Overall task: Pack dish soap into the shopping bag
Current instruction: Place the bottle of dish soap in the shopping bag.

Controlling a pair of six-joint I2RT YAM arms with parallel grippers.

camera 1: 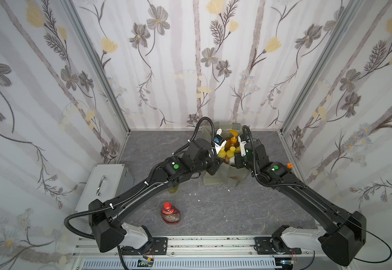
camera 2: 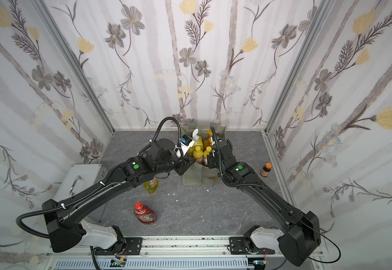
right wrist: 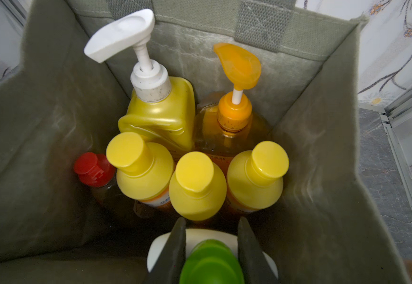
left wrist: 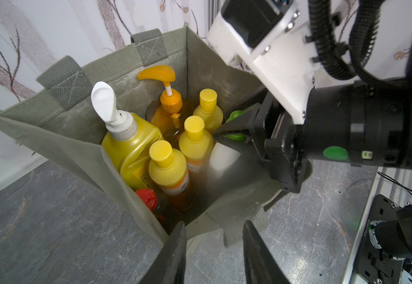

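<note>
aluminium rail [camera 1: 213,243] | grey marbled tabletop [camera 1: 225,210] | shopping bag [camera 1: 213,178] | floral walls [camera 1: 166,70]

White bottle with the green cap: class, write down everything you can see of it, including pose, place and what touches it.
The white bottle looks like smooth opaque plastic with a rounded shoulder and a glossy green cap. It sits cap up, roughly upright, inside the shopping bag beside three yellow-capped bottles. The right gripper holds it, jaws closed on the cap from both sides. Its base and any label are hidden.
</note>
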